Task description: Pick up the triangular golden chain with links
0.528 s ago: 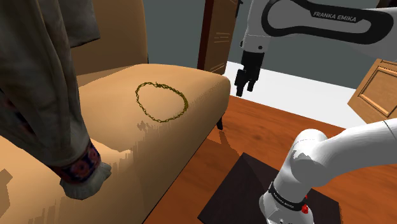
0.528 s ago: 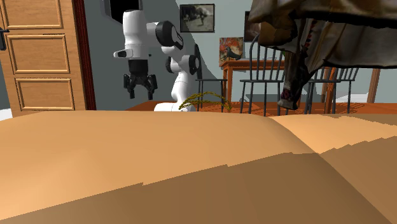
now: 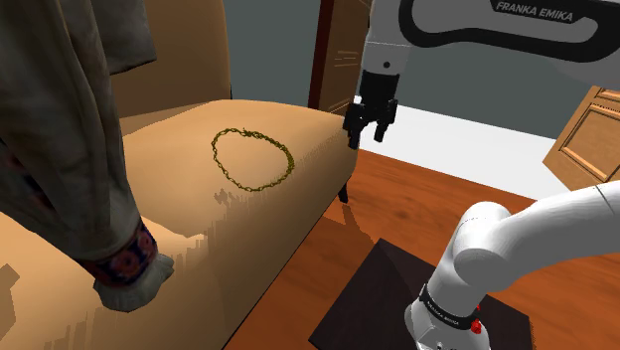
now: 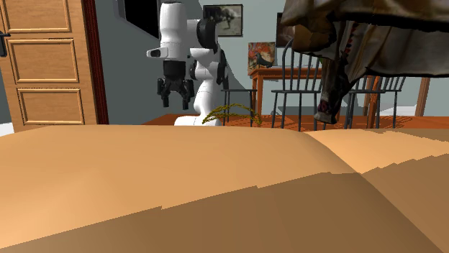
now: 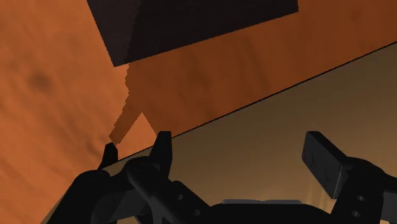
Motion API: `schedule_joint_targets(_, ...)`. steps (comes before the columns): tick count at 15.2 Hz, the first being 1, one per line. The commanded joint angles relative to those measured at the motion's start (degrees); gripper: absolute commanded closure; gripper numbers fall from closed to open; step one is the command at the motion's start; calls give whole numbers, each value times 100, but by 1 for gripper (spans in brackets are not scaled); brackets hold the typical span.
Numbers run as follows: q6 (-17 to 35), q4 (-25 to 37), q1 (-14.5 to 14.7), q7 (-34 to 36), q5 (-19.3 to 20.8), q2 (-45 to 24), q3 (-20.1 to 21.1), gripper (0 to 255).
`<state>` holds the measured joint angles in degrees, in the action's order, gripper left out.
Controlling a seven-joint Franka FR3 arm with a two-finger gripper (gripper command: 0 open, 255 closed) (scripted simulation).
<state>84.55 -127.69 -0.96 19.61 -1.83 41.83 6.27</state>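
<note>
the claw (image 3: pixel 366 137) is hovering wide open just off the tan seat (image 3: pixel 169 159), to the shoulder view's right of the gold chain (image 3: pixel 289 159) lying looped on it, probably light and stiff, best pinched across one strand.

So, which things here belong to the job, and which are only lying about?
Belong to the job: golden chain on the tan cushion; gripper, jaws open.
Only lying about: hanging cloth; wooden door; framed picture.
</note>
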Motion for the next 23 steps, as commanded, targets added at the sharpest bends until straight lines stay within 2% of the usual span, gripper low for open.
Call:
schedule_joint_targets(1, 16, 155, -40, 595, -149, -107, 338, 0)
schedule_joint_targets(8, 89, 1167, -309, 2581, -356, -987, 1505, 0)
schedule_joint_targets(15, -19, 2609, -676, 4569, 26, -2317, 2671, 0)
schedule_joint_targets(23, 566, 1861, -620, 4562, -64, -2135, 2655, 0)
